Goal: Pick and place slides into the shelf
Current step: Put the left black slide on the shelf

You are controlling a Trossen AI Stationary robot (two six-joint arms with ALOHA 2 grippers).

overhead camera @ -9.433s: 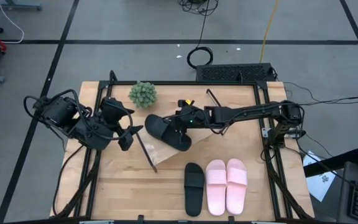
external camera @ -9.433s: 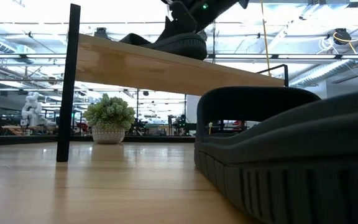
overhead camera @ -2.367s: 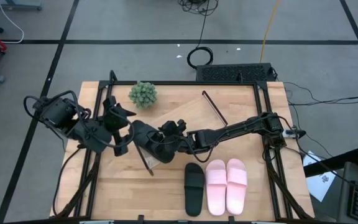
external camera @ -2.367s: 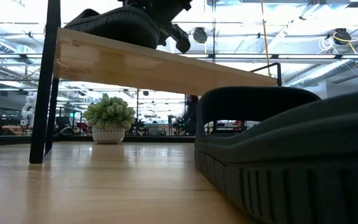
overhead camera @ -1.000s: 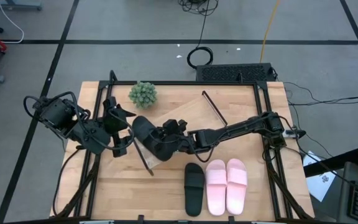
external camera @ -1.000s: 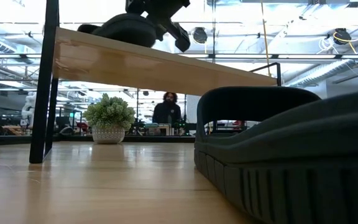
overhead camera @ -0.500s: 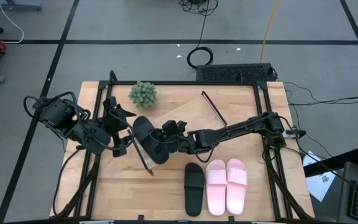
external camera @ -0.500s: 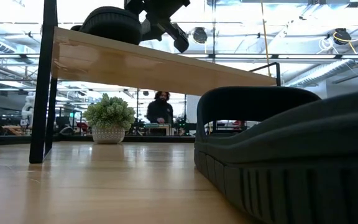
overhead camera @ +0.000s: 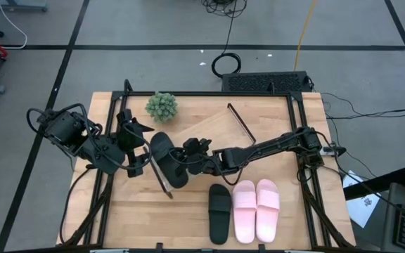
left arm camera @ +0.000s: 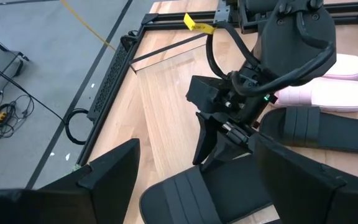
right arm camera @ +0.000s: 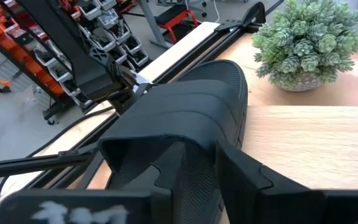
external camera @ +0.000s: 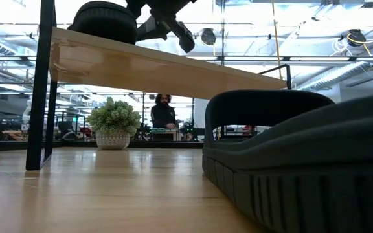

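While the matte black slide sandal lies on the long light-wood shelf board near its left end, its strap is straddled by the right gripper; whether those jaws are clamped cannot be told. Release should be completed only once the sole is seated flat. The left gripper waits just beside, jaws apart. Four sandals are counted: two black, two pale pink; three remain on the tabletop.

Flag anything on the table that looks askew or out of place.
The shelf lies diagonally across the table rather than square to its edges. The black slide at its near end sits askew, unlike the tidy row of three slides near the front.
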